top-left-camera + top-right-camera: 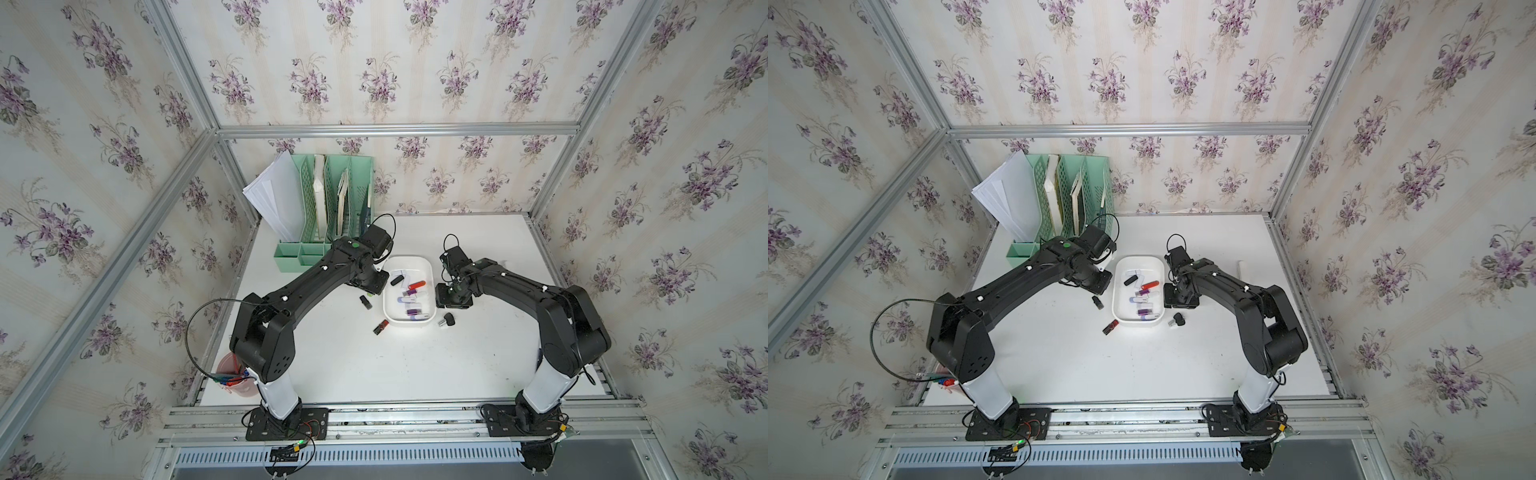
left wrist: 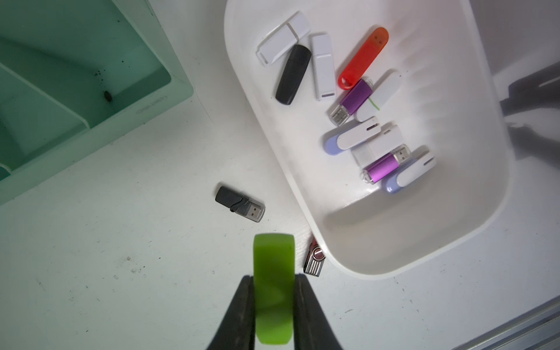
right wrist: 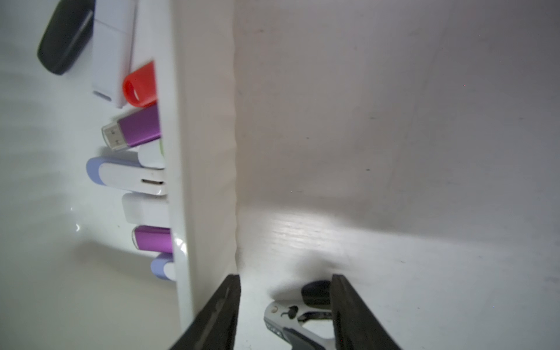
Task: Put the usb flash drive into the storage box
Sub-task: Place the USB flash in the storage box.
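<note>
Bright, even light; a soft shadow falls beside the storage box (image 3: 206, 121); wrist close-ups blur.

The white table (image 1: 332, 365) bears the storage box (image 2: 409, 236) between left gripper (image 2: 273, 276) and right gripper (image 3: 285, 277). A black drive (image 2: 240, 204) lies ahead of the left, with a red swivel drive (image 2: 315, 262) beside it and a green organizer (image 1: 291, 257) beyond. A black-and-silver drive (image 3: 303, 312) lies under the right's tips.

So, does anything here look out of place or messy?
Three drives lie on the table outside the box: a black one to its left, a red one by its near corner, a black-and-silver one to its right. Also, dark specks dot the tray of the green organizer.
</note>
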Controlling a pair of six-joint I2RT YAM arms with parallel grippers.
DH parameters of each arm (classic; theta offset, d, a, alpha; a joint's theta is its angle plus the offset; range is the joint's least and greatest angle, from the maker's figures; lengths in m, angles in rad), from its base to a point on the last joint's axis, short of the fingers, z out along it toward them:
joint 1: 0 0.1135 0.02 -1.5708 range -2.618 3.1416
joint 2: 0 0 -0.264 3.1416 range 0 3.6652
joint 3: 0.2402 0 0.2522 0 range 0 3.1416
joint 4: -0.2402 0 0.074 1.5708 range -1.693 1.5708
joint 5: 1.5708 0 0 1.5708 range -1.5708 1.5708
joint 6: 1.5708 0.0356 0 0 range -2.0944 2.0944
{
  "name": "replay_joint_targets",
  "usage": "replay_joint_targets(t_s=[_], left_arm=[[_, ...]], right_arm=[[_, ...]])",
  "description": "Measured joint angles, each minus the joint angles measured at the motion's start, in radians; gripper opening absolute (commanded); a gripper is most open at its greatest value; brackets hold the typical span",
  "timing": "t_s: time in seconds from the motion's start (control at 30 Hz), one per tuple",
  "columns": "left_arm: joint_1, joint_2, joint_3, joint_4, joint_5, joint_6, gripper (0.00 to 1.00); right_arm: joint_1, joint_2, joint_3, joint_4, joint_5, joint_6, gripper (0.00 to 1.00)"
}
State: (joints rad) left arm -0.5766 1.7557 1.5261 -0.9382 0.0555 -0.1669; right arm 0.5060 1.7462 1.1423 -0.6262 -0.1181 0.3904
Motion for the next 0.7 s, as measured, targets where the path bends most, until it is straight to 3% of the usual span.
replay_joint_targets(t_s=[0.3, 0.7], left_arm=[[-0.027, 0.059, 0.059, -0.013, 0.011, -0.001, 0.24], [-0.084, 0.292, 0.239, -0.01, 0.029, -0.02, 0.25]], right_arm=[[-0.017, -0.072, -0.024, -0.004, 0.011, 0.037, 0.55], [-0.117, -0.194, -0.125, -0.038, 0.075, 0.035, 0.56]])
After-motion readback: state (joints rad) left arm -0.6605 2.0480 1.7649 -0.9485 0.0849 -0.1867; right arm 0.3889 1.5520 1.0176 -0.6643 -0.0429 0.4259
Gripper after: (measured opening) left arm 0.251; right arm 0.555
